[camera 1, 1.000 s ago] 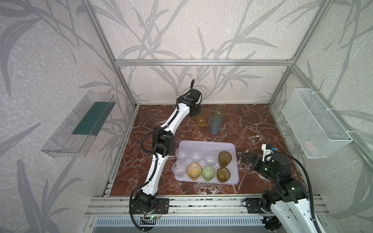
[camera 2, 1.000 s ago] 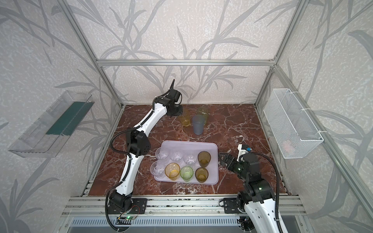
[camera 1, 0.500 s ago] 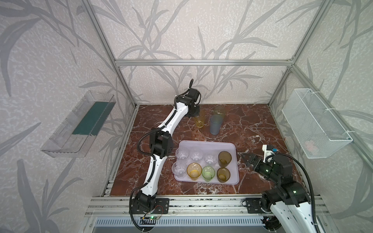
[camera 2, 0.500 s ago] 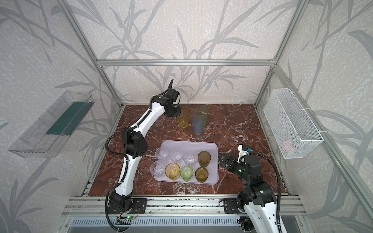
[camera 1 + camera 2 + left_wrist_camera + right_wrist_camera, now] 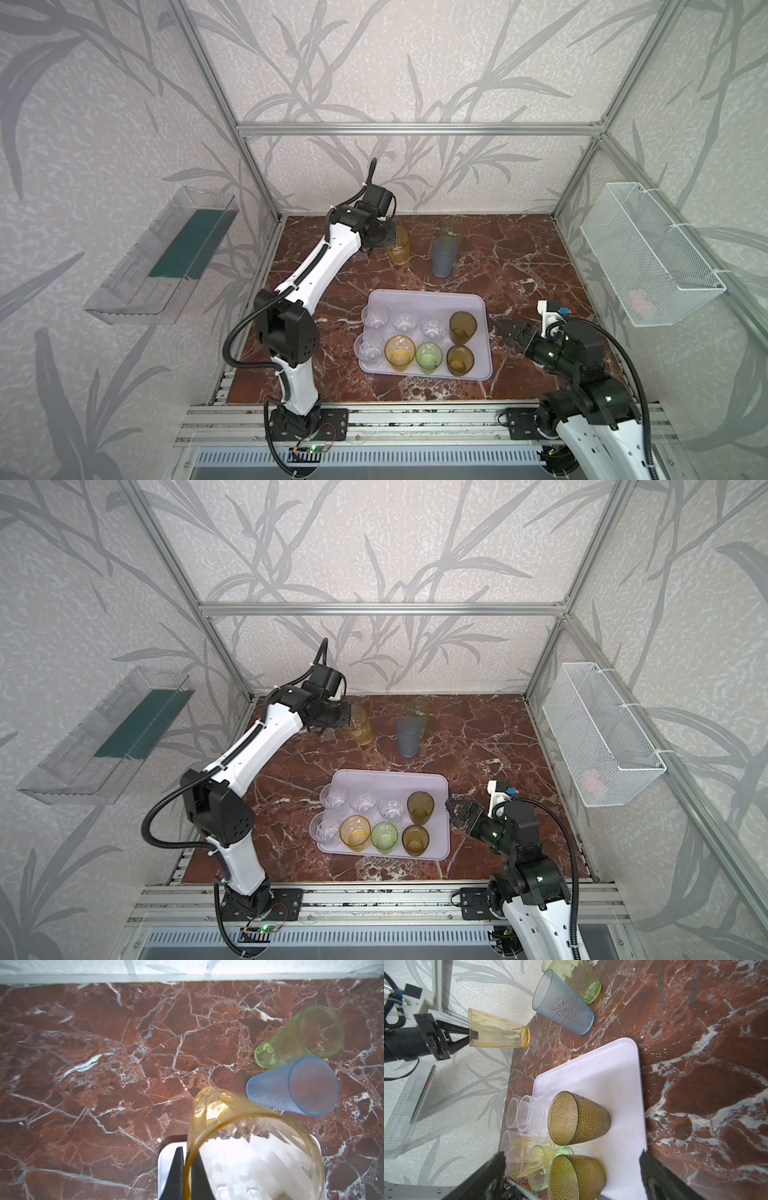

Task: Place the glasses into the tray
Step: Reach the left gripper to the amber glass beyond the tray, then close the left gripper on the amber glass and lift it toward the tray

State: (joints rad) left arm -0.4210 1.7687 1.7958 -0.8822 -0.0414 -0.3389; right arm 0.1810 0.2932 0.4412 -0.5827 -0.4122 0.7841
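- Left gripper point(image 5: 471, 1034): clamped narrow on the rim of the tall amber glass point(image 5: 400, 249); one finger inside the wall, one outside.
- Tall amber glass: over the last second it has moved toward 9 o'clock, from just beside the other tall glasses to clearly apart from them; in the right wrist view its base appears clear of the table point(image 5: 519, 257), so judged lifted and slightly tilted; it hangs at 11 o'clock of the tray point(image 5: 424, 299), not yet over it.
- Tall blue-grey glass point(image 5: 444, 257) and tall green glass point(image 5: 452, 228): upright on the table at 12 o'clock of the tray, close together, green behind; unmoved.
- Tray: eight short glasses point(image 5: 405, 320) in two rows on its 6 o'clock side; the 12 o'clock strip is bare.
- Right gripper point(image 5: 505, 330): jaws wide, holding nothing; at 3 o'clock of the tray, just off its rim; barely shifted.
- Meaning: the pick looks secure; the ninth glass is in transit and two remain; judged next is a carry toward 5 o'clock and a lowering onto the bare strip; a rim pinch may let the glass swing.
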